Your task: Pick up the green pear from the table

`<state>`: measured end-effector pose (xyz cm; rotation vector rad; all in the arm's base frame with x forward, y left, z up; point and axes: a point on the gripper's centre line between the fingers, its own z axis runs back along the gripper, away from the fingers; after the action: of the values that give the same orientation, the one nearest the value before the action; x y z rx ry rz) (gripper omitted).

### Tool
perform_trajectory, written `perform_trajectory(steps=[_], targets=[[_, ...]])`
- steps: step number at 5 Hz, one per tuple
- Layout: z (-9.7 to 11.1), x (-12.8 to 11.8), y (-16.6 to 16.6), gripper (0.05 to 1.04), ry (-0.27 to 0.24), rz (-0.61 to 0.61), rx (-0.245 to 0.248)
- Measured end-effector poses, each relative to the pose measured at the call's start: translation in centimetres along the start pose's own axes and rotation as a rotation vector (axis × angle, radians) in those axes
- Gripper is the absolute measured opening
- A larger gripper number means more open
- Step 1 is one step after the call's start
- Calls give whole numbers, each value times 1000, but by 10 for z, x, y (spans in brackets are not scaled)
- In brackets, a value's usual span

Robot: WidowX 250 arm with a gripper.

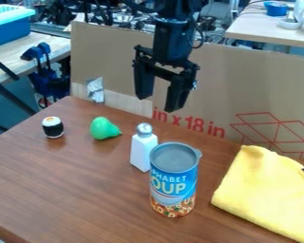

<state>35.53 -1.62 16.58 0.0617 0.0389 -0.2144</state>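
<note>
- In the lower center of the frame, a blue soup can [174, 176] stands upright on the brown wooden table [65, 190], its gray top facing up and a small tab jutting from the rim.
- At the lower right, a yellow cloth [265, 190] lies folded on the table, near the can and running out of the frame's right edge.
- Just behind the can and to its left, near the middle of the frame, a white shaker [143, 151] with a metallic cap stands upright; whether the two touch, I cannot tell.
- At the left, a sushi roll [53, 127] with a black band and a pale top stands on the table.
- Between roll and shaker, well apart from the roll, a green pear [104, 128] lies on its side, its narrow end toward the shaker.
- In the upper center, the black gripper [158, 103] hangs pointing down above the table's far side, its two fingers spread apart, with the shaker and pear nearest below.
- Behind the table, a brown cardboard sheet [116, 50] with red markings stands upright, a silvery patch [95, 90] low on its left part.
- Farther back, a blue bin [6, 31] sits at the upper left and a pale desk [259, 29] at the upper right.
</note>
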Motion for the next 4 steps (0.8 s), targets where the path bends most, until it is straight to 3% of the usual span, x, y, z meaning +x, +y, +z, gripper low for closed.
perform_trajectory(steps=[1, 2, 3, 4], targets=[[-13, -1, -1, 1001, 39, 0, -5], [-13, -8, 18, 1001, 31, 59, 25], [-12, -16, 48, 1001, 17, 117, 26], [-13, -28, 78, 1001, 27, 99, 18]])
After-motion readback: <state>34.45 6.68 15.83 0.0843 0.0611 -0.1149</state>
